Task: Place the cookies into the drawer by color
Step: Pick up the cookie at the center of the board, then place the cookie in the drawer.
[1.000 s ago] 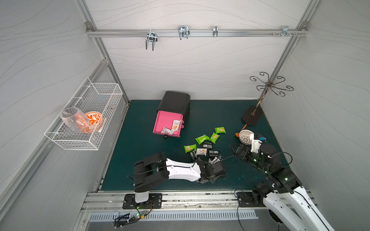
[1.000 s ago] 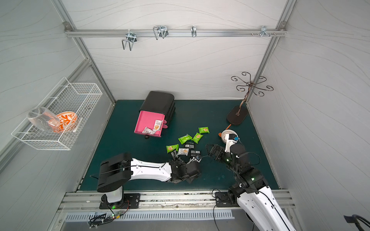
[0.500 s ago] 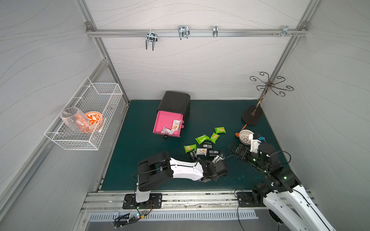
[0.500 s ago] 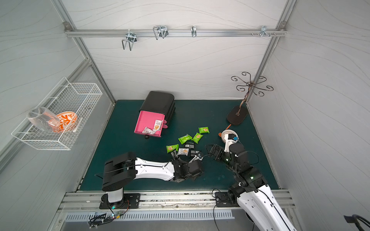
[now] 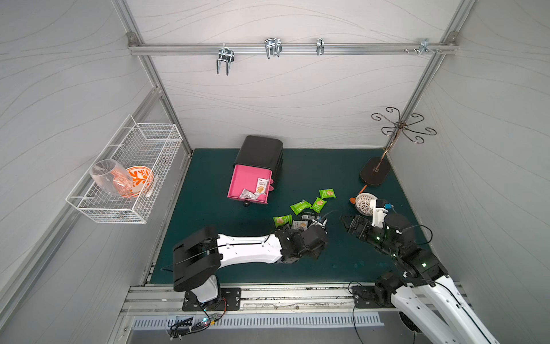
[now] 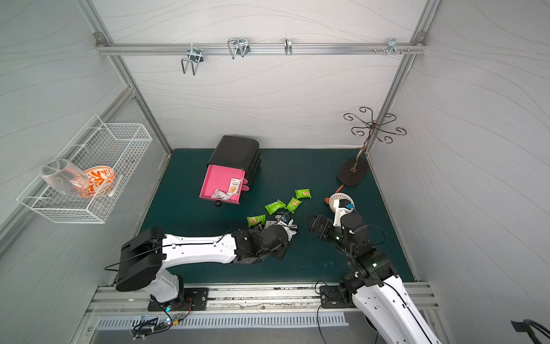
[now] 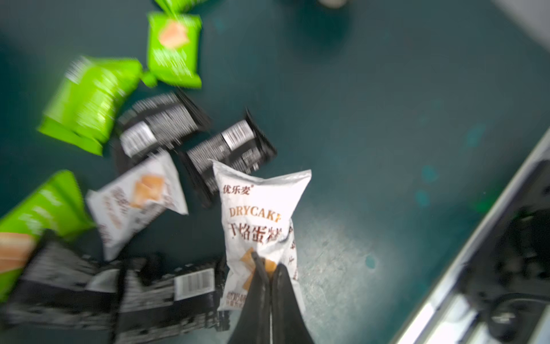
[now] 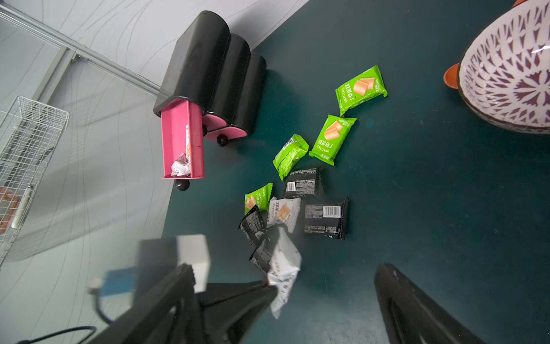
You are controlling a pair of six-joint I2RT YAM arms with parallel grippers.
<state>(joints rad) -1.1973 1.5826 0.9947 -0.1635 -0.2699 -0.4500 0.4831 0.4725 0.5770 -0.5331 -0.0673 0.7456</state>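
The left gripper (image 7: 269,265) was pinched tight on a white packet (image 7: 259,208), its two black fingers meeting over the biscuit picture near one end. The wrapper read "优乐麦" in brown at the top, then "DRYCAKE" in orange capitals (the last letter curled out of sight), then large brown characters, "干烙蛋糕". This packet was held up over the near edge of the pile on the green mat (image 5: 342,172), partly hiding a black packet (image 7: 166,286) whose barcode showed. The rest of that print was too blurred to read.

The right gripper (image 5: 348,223) hovered just beside the pile with its jaws wide apart and nothing between them.

Four green packets (image 8: 333,140) lay scattered beyond, with the same "DRYCAKE" line running along the side of those lying face up. Two more black packets (image 8: 326,217) lay back-up, all barcode and fine white text. A second white packet (image 8: 284,213) lay among them.

The black cabinet (image 5: 259,152) stood at the back of the mat, its top pink drawer (image 5: 242,181) pulled out, with two white packets (image 5: 261,186) inside.
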